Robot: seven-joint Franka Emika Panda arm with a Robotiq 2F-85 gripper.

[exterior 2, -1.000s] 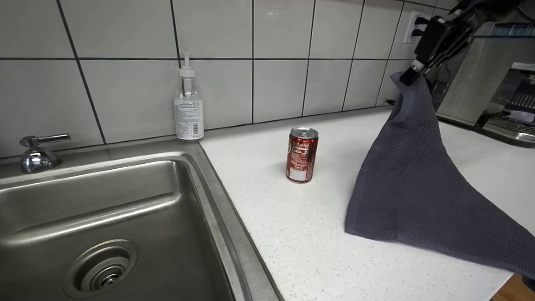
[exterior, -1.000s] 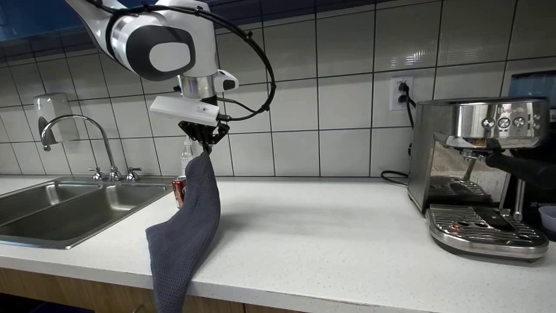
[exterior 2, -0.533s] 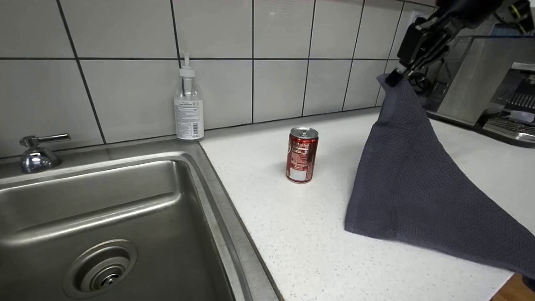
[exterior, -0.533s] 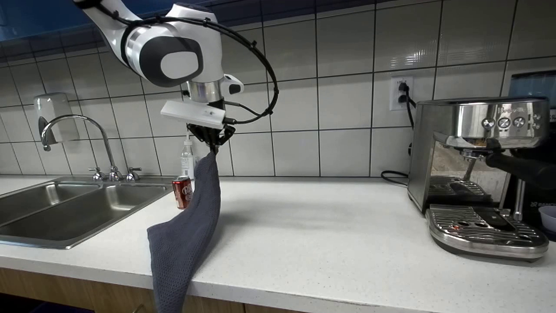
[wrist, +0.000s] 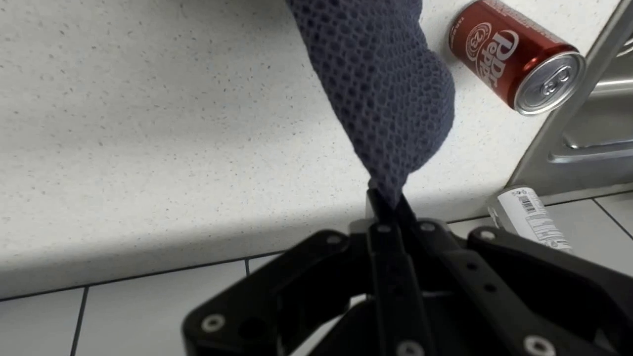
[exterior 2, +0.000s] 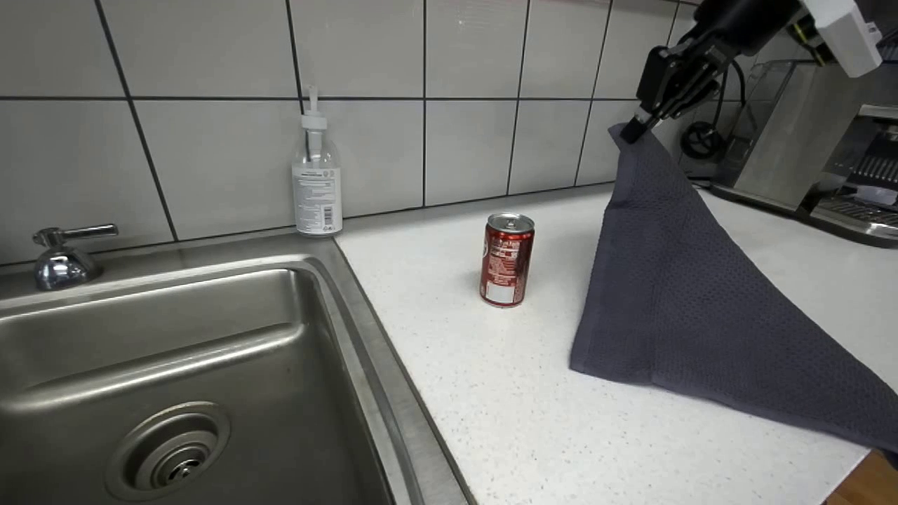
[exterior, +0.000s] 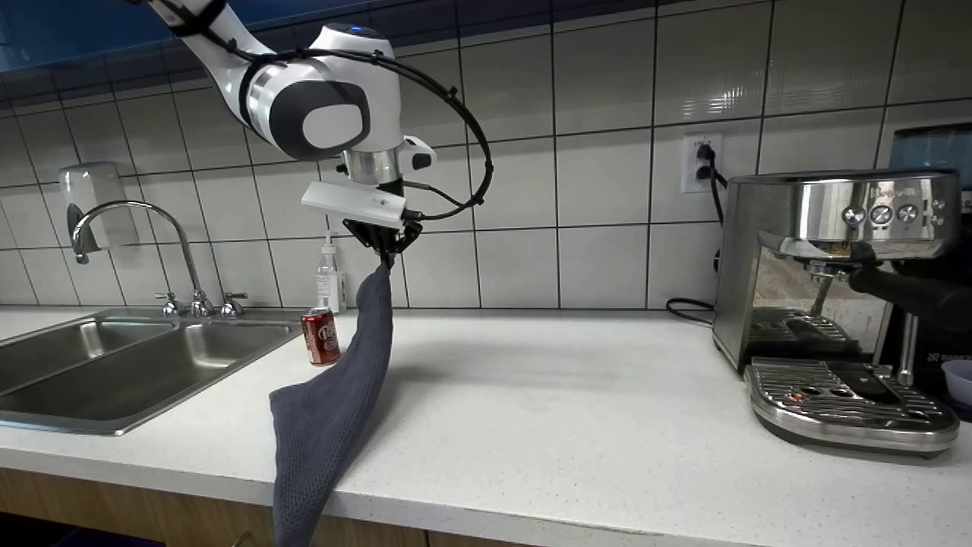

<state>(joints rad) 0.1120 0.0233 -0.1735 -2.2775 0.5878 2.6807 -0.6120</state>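
My gripper [exterior 2: 635, 130], pinching the cloth [exterior 2: 680, 280], moved toward the wall [exterior: 604, 178]. The cloth followed; I judged the grip sound.

pale tiled wall [exterior: 604, 266]; speckled white counter [exterior: 547, 414] above wooden cabinet [exterior: 152, 512]

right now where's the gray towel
In both exterior views, the gray towel hangs from the closed gripper, right of the red can, its lower end past the front edge of the counter.
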